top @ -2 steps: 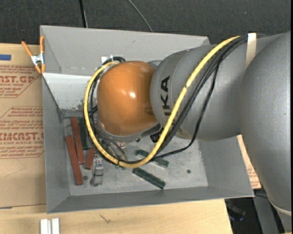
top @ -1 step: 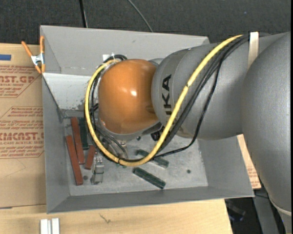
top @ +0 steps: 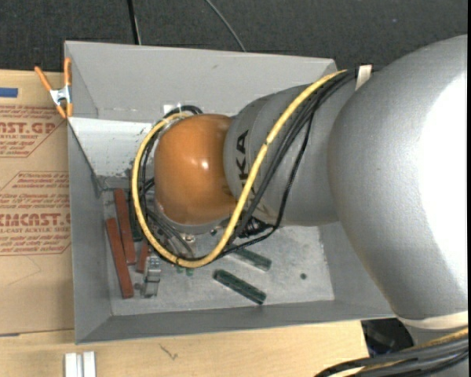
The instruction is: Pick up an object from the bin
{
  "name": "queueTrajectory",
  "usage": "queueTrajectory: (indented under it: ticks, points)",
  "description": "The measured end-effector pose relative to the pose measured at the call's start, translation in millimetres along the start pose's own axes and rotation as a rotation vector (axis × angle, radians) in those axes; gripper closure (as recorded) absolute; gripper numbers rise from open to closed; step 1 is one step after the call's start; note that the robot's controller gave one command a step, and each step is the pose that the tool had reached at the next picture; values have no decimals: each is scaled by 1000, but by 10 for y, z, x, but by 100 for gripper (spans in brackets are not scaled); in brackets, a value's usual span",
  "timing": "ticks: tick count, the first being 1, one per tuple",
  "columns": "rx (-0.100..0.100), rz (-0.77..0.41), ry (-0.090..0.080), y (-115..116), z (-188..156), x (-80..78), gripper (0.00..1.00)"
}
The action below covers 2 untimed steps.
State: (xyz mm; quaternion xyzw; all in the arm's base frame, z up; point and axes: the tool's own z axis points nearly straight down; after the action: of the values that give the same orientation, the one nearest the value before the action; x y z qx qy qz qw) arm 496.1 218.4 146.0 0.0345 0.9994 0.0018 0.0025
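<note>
While orange cover (top: 190, 167) hangs over grey bin (top: 308, 259), claw state unclear; brown sticks (top: 122, 250) left, green bars (top: 239, 285) near.

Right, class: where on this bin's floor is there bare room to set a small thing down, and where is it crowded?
Bare floor lies at the bin's lower right in the view, between the dark green sticks and the right wall. The left is crowded: reddish-brown sticks and a small grey piece beside the arm.

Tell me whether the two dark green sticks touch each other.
Apart. The camera view shows bare grey bin floor between the upper green stick and the lower green stick.
</note>
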Motion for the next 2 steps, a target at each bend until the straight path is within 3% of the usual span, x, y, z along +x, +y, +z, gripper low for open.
queueTrajectory:
  ticks: [1,2]
  points:
    - [3,-116,6,-88,401,-128,0]
    - [3,184,6,-318,703,-69,100]
